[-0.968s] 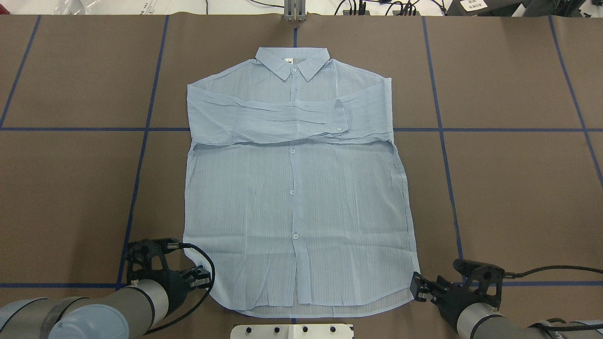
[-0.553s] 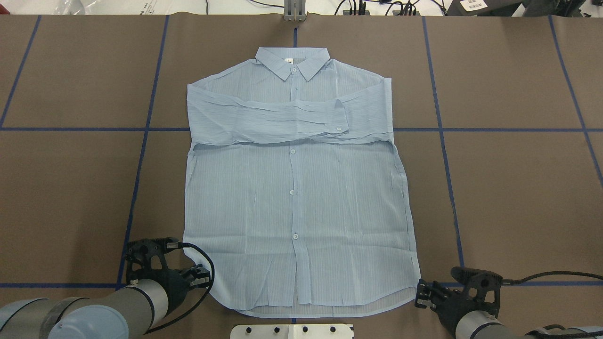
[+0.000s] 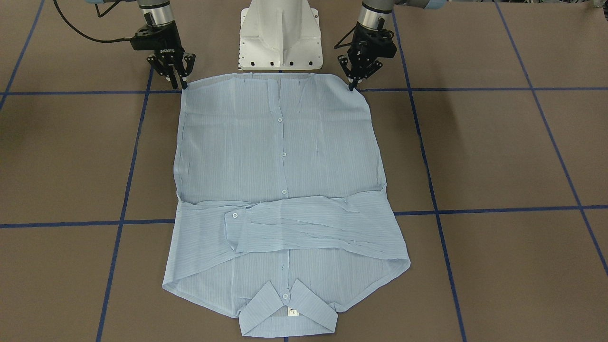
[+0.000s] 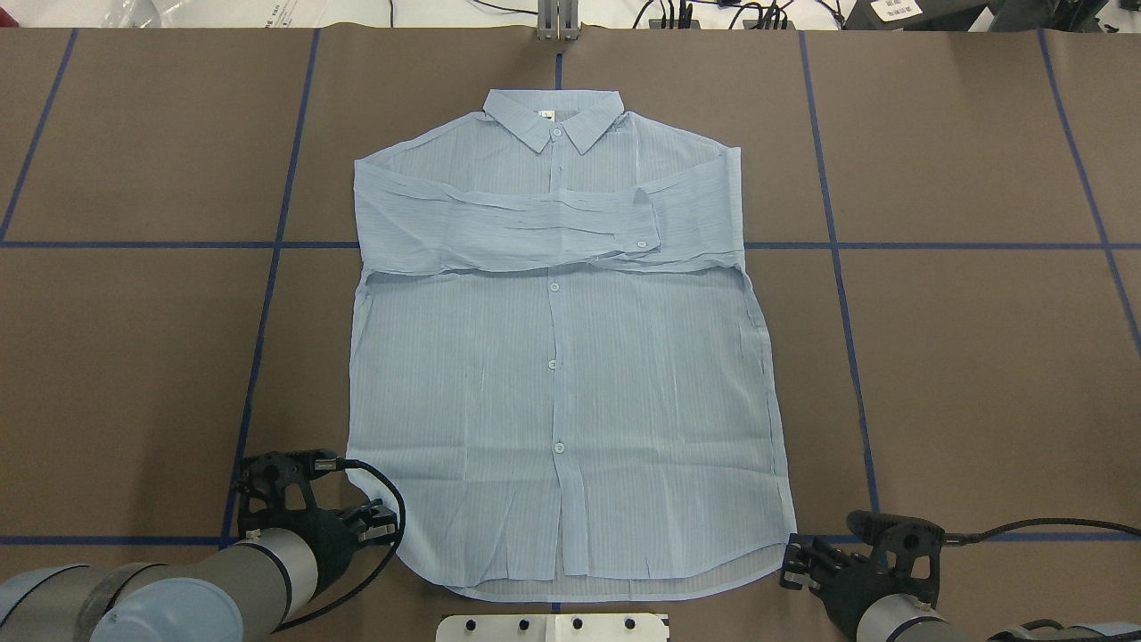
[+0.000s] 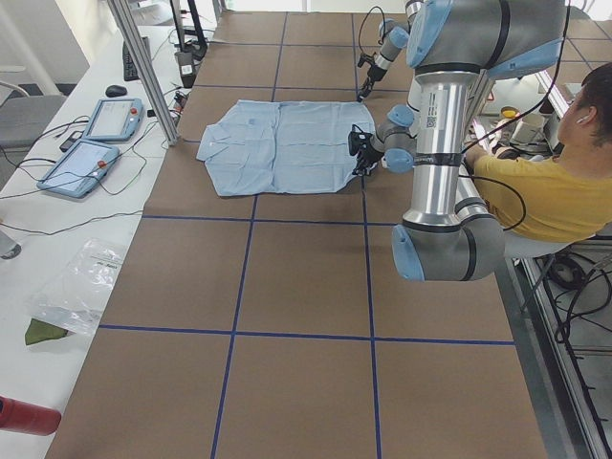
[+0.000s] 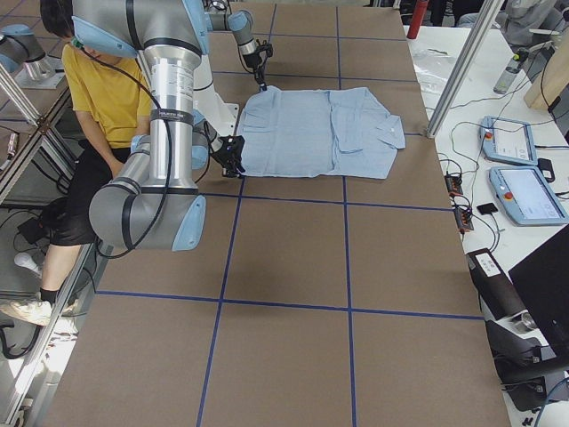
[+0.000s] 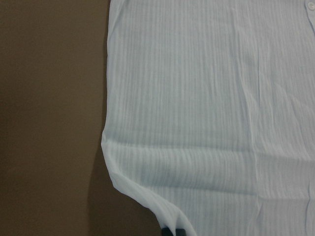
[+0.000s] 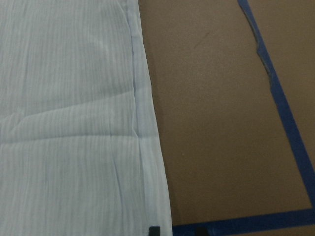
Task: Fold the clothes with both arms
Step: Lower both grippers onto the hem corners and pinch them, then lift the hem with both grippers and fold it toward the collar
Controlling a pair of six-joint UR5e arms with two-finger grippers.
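The light-blue striped shirt (image 4: pixel 553 374) lies flat and face up on the brown table, collar (image 4: pixel 553 116) far from me, both sleeves folded across the chest. It also shows in the front view (image 3: pixel 280 156). My left gripper (image 4: pixel 381 528) is at the near left hem corner, shown in the front view (image 3: pixel 352 85) with its fingers pinched together on the cloth. My right gripper (image 4: pixel 789 566) is at the near right hem corner (image 3: pixel 183 84), still partly open and closing. In each wrist view the hem (image 7: pixel 147 201) (image 8: pixel 157 196) runs down to a dark fingertip at the bottom edge.
The white pedestal base (image 3: pixel 280 38) stands just behind the hem. Blue tape lines (image 4: pixel 838 245) grid the table. A seated person in a yellow shirt (image 5: pixel 545 191) is beside the robot. Two tablets (image 5: pixel 96 143) and cables lie on the white bench past the collar end.
My right gripper has moved back toward the base, and the right hem corner has stayed where it was. The left gripper has barely moved.
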